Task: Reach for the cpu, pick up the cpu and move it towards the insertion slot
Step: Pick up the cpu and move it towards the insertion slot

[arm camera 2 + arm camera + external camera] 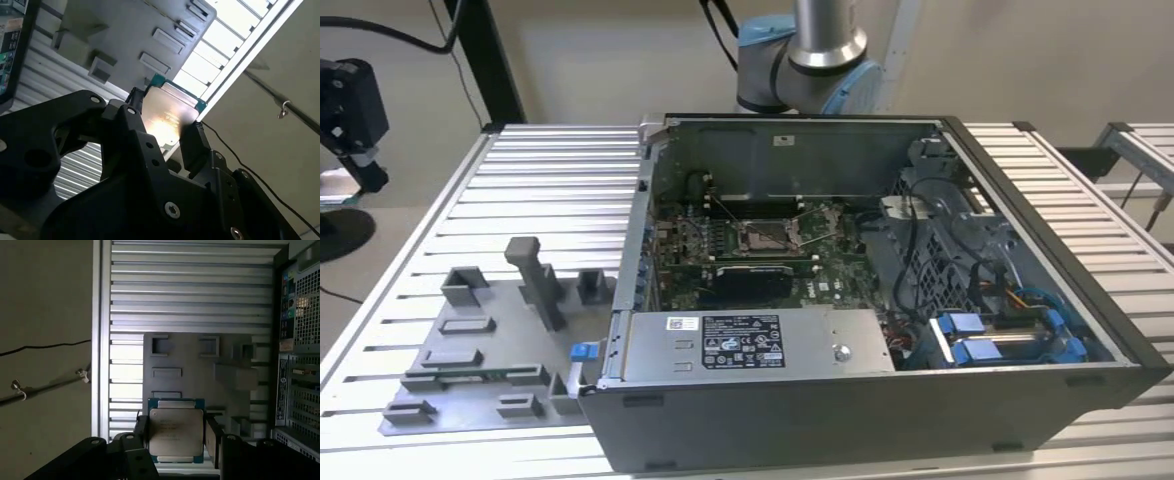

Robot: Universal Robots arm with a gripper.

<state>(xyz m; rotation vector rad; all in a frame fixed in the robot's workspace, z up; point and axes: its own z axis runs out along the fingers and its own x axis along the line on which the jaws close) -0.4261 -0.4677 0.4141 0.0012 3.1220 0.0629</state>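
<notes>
Two black fingers of the gripper clamp the silvery, green-edged cpu by opposite sides.

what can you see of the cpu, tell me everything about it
The cpu is a flat square chip with a dull silvery metal lid bearing faint print. The lid sits on a thin teal-green board that shows as a rim at the corners. In both wrist views it lies between the fingers of the tool, which press on two opposite edges. It looks held flat above the grey fixture plate.
</notes>
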